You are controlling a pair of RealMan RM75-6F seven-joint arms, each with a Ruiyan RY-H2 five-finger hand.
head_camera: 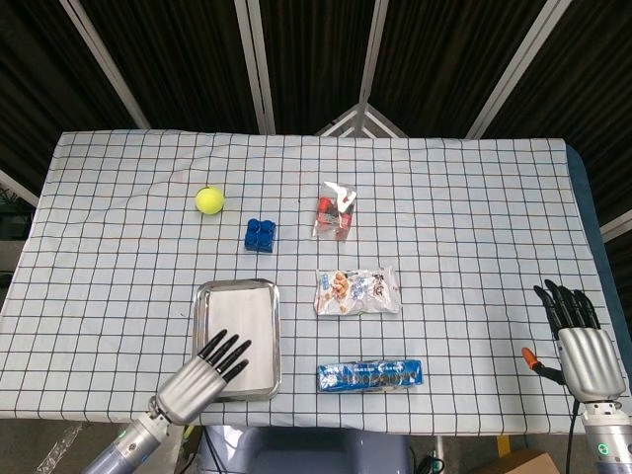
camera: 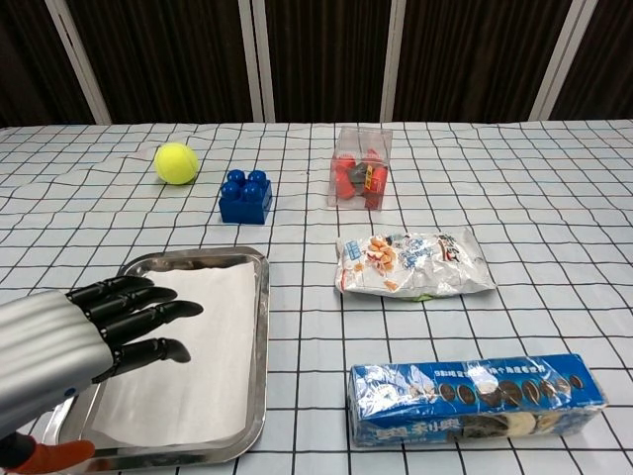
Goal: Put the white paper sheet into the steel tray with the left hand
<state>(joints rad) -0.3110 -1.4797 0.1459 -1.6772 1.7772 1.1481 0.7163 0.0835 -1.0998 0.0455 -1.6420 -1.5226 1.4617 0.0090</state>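
The white paper sheet (head_camera: 244, 331) (camera: 193, 354) lies flat inside the steel tray (head_camera: 207, 296) (camera: 259, 265) near the table's front left. My left hand (head_camera: 202, 378) (camera: 74, 341) hovers over the tray's near left corner with its fingers spread and holding nothing; its dark fingertips (camera: 178, 310) reach over the sheet. Whether they touch the paper cannot be told. My right hand (head_camera: 581, 342) stays at the table's right edge, fingers extended and empty; the chest view does not show it.
A tennis ball (head_camera: 208, 200), a blue brick (head_camera: 261, 235) and a clear box of red items (head_camera: 336, 209) sit behind the tray. To the tray's right lie a snack bag (head_camera: 357, 291) and a blue cookie pack (head_camera: 370, 374).
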